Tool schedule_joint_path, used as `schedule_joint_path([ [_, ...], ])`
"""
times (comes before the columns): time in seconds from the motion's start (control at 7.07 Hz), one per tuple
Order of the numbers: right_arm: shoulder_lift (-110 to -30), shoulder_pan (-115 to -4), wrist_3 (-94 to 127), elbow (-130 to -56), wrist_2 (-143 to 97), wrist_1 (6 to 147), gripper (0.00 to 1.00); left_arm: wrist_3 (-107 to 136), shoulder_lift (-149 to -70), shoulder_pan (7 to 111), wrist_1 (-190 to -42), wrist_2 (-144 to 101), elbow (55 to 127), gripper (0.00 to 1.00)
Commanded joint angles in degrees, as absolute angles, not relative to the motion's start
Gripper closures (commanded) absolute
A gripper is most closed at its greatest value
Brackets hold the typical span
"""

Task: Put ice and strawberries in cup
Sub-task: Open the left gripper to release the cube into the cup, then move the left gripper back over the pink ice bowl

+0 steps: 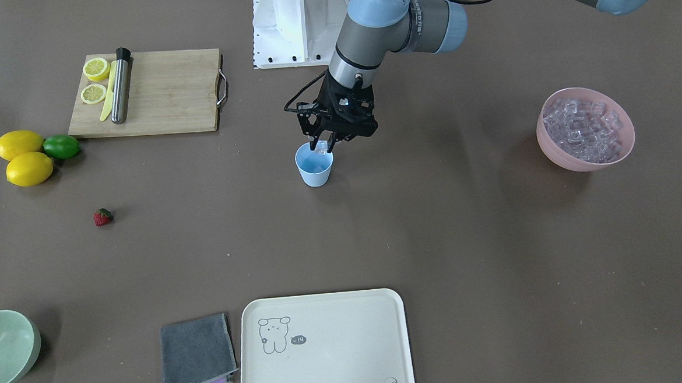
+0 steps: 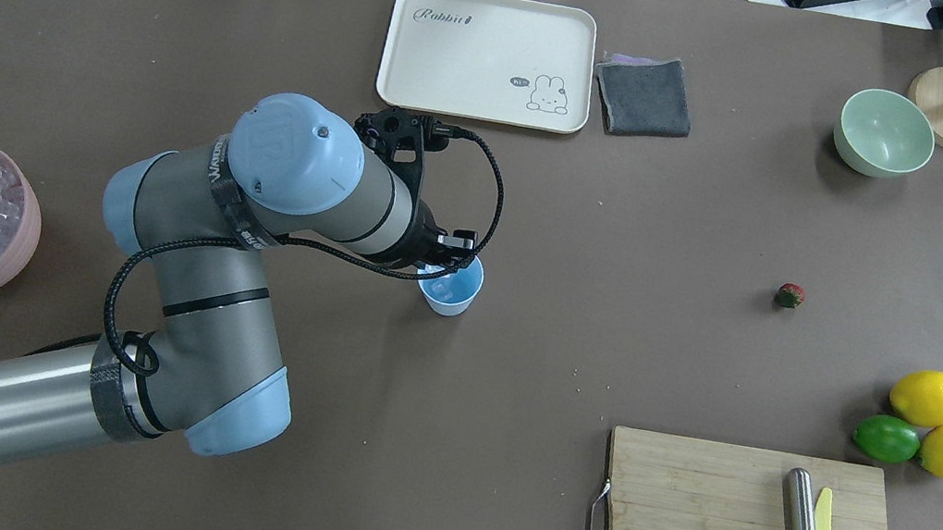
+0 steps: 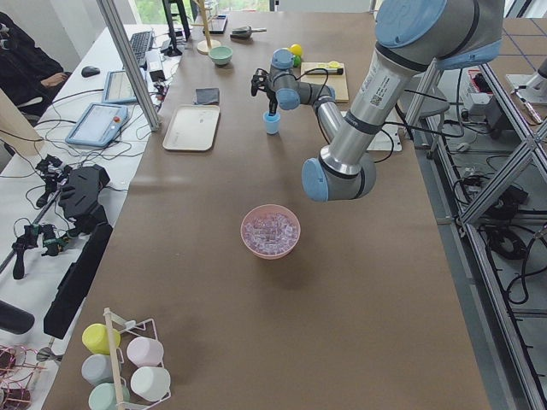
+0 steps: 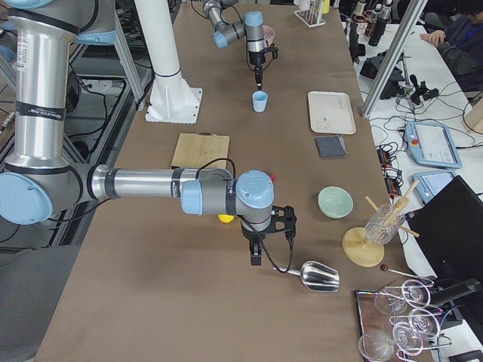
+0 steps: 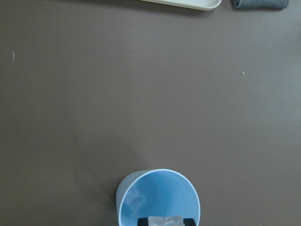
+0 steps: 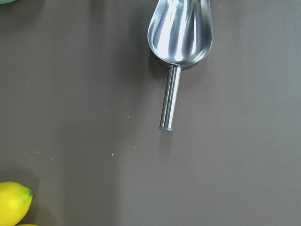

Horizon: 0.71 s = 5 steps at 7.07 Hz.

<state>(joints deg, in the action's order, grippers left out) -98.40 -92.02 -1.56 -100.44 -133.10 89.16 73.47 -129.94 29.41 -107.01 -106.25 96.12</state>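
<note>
The light blue cup (image 1: 315, 169) (image 2: 453, 295) stands upright mid-table. My left gripper (image 1: 322, 147) (image 5: 164, 221) hangs just over its rim, letting go of a clear ice cube (image 5: 164, 219). Another ice cube (image 5: 134, 199) lies inside the cup (image 5: 162, 193). More ice (image 1: 584, 127) fills the pink bowl (image 1: 573, 163) (image 2: 16, 258). A red strawberry (image 1: 102, 217) (image 2: 789, 295) lies alone on the table, far from both grippers. My right gripper (image 4: 257, 255) hovers near a metal scoop (image 6: 181, 33); I cannot tell whether it is open or shut.
A wooden cutting board (image 1: 166, 92) holds lemon halves, a knife and a steel muddler. Two lemons (image 1: 24, 157) and a lime (image 1: 61, 146) sit beside it. A cream tray (image 1: 326, 347), grey cloth (image 1: 196, 354) and pale green bowl (image 1: 2, 349) line the far edge.
</note>
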Motion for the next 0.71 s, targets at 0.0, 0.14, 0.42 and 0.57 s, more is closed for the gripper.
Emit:
schedule_joint_path([
  [0.0,-98.5,-92.0,-1.5,-100.5,-133.1,89.1,0.00,74.6,-130.4,29.4,-107.0,-106.3,96.1,0.03],
  [0.14,-98.5,-92.0,-1.5,-100.5,-133.1,89.0,0.00,75.0,-130.7,30.0,-105.9,-106.6,96.9,0.03],
  [0.42,-98.4,-92.0,-1.5,-100.7,-133.2,89.0,0.00,70.5,-130.0,36.8,-89.3,-112.9,104.7,0.03],
  [0.57,-98.5,-92.0,-1.5,-100.7,-133.2,89.0,0.00,62.7,-127.3,40.4,-79.3,-113.6,111.6,0.03],
])
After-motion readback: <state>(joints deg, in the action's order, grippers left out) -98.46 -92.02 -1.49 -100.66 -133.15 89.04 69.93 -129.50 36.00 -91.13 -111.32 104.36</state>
